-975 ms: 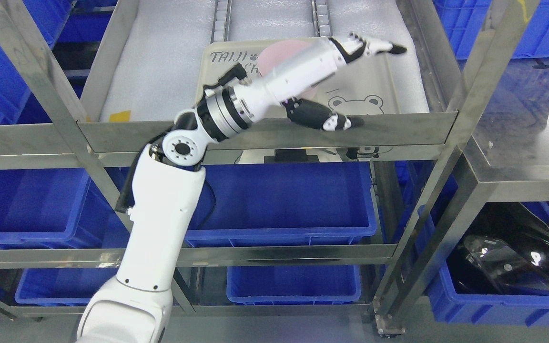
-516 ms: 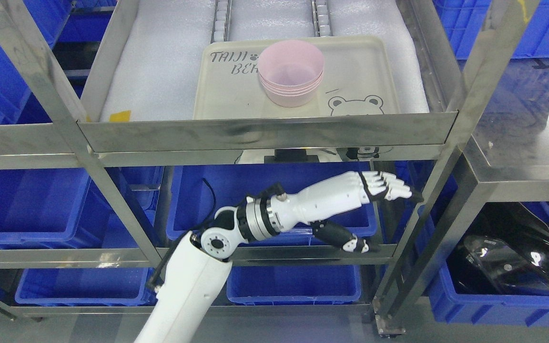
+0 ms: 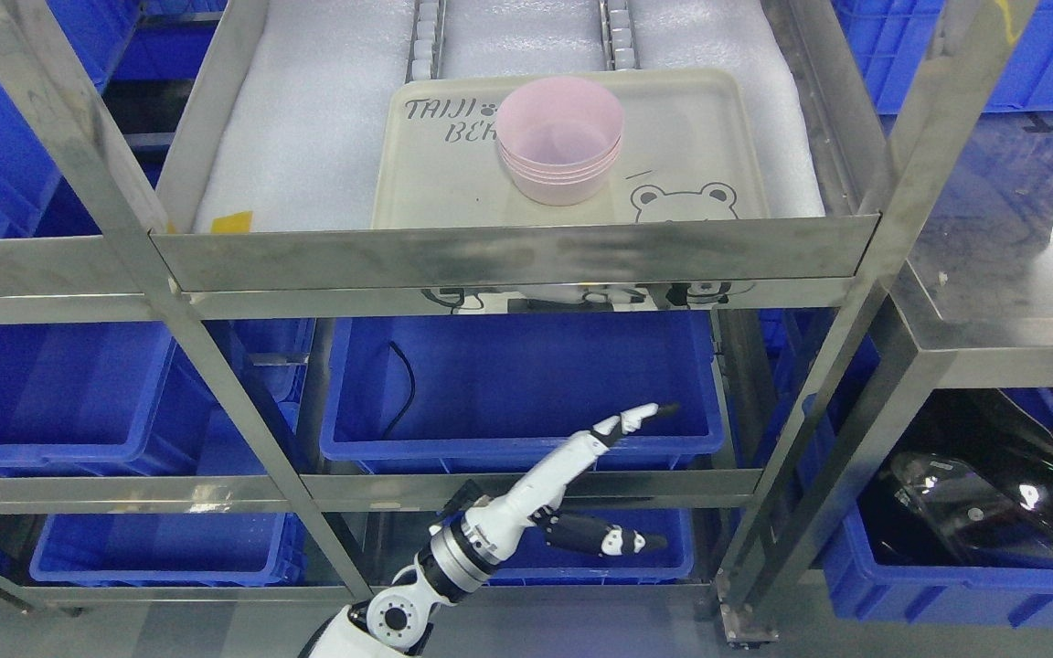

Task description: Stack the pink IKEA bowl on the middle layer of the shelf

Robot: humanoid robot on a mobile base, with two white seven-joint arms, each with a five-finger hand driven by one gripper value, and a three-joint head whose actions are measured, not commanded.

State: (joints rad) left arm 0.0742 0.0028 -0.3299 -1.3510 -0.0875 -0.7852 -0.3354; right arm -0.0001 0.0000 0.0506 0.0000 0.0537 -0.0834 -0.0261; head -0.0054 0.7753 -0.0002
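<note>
A stack of pink bowls [image 3: 559, 139] stands upright on a cream tray [image 3: 453, 192] with a bear print, on the shelf layer lined with white foam. My left hand [image 3: 645, 475] is low down, in front of the blue bins and well below that shelf. Its fingers [image 3: 641, 417] are stretched out and the thumb is spread, with nothing in them. The hand is far from the bowls. My right arm does not show.
The steel shelf frame has a raised front lip [image 3: 508, 256] and slanted posts [image 3: 856, 302] at both sides. Blue bins [image 3: 526, 384] fill the lower layers. A black shiny object [image 3: 974, 512] lies in a bin at lower right.
My left arm has drawn back from over the tray and dropped down to the bottom of the picture, empty-handed. The pink bowl stack stays on the tray.
</note>
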